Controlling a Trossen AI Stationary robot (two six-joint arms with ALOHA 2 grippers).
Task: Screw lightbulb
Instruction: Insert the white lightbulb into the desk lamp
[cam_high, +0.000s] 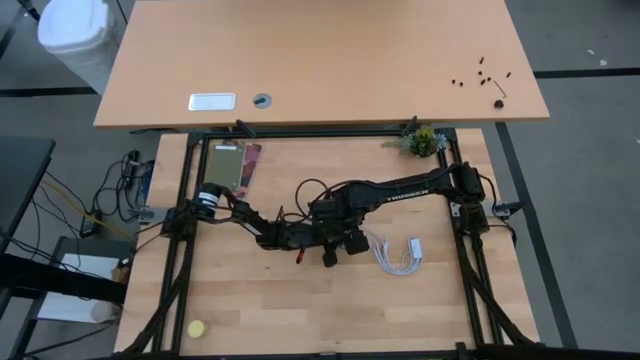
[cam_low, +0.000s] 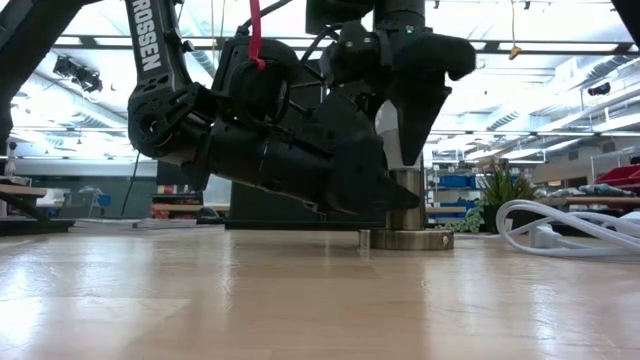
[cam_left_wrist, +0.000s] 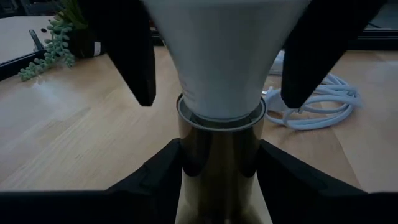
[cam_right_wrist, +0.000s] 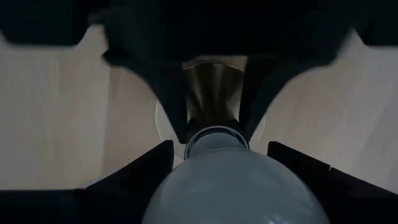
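Note:
The white lightbulb (cam_left_wrist: 217, 56) stands upright with its narrow end in the rim of a brass-coloured socket cylinder (cam_left_wrist: 219, 162). The socket stands on its round disc base (cam_low: 405, 240) on the wooden table. My left gripper (cam_left_wrist: 219, 146) lies low and level, shut on the socket cylinder. My right gripper (cam_right_wrist: 219, 146) comes down from above, shut on the bulb (cam_right_wrist: 236, 186). Both meet near the table's middle (cam_high: 330, 245). The bulb's screw base is hidden inside the socket. My left gripper pinches the socket's upright cylinder (cam_left_wrist: 186, 168) between its two fingers, just under the rim. The fingers come level from the table's left side and lie across the cylinder. The socket stands upright on its disc base on the table. My right gripper holds the bulb's wide rounded part (cam_right_wrist: 186, 180) between its two fingers (cam_left_wrist: 134, 56), pointing down from above. The bulb stands upright, its narrow end in the socket's rim (cam_left_wrist: 221, 117). Its lower fingertips stand off the narrow neck.
A coiled white cable with a plug (cam_high: 400, 252) lies just right of the socket. A small potted plant (cam_high: 423, 140) stands at the far right, flat cards (cam_high: 235, 165) at the far left, a yellow ball (cam_high: 197, 328) near the front left corner.

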